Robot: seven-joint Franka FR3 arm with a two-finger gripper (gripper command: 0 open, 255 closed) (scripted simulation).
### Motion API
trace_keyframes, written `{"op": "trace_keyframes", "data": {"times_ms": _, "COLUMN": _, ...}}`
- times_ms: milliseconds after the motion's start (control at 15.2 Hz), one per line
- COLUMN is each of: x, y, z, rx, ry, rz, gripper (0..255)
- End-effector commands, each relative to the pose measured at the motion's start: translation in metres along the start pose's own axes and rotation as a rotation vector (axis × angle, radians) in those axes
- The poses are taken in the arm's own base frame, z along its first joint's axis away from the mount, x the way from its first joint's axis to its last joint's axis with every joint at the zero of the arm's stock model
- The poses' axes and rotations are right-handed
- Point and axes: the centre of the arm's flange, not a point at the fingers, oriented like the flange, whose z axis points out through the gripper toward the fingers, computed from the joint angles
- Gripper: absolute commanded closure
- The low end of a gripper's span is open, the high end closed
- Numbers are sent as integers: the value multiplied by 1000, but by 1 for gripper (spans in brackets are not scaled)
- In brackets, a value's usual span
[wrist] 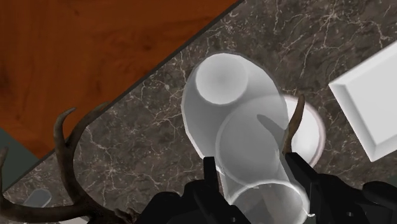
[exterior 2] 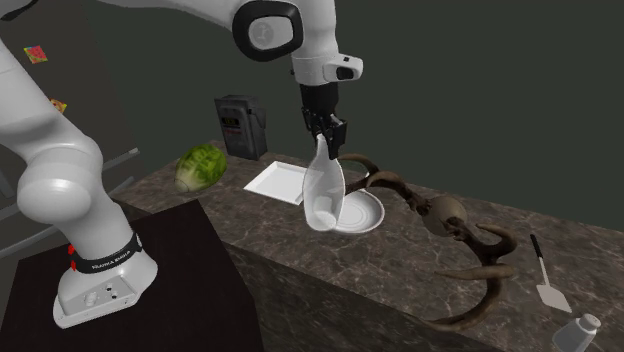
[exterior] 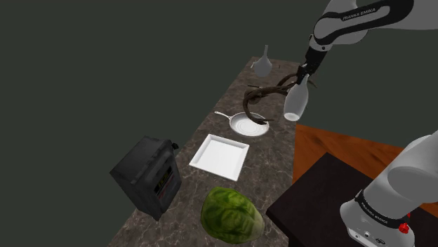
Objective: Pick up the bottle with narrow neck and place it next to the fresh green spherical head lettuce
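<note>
We see the translucent white bottle (exterior: 296, 103) hanging neck-up, its narrow neck clamped between the 2 fingers of the pincer (exterior: 302, 76), lifted clear of the dark marble table (exterior: 275, 154). It hangs near the table's edge, close to the white frying pan and the antlered skull (exterior 2: 445, 220). The square plate (exterior: 220, 156) lies further along. The green lettuce (exterior: 231, 215) sits well apart, near a black appliance (exterior: 144, 175).

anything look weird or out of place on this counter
An antlered skull sprawls across the dark veined counter next to the white frying pan, odd among kitchen things. The bottle hangs tilted in the hand, clear of the counter.
</note>
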Motion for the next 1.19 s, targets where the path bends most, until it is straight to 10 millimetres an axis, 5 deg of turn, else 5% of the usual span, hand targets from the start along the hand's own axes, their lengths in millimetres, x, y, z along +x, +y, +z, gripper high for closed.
{"op": "trace_keyframes", "data": {"times_ms": 0, "x": 2, "y": -1, "z": -13, "rx": 0, "ry": 2, "rz": 0, "gripper": 255}}
{"op": "trace_keyframes", "data": {"times_ms": 1122, "x": 16, "y": -1, "z": -102, "rx": 0, "ry": 2, "rz": 0, "gripper": 255}}
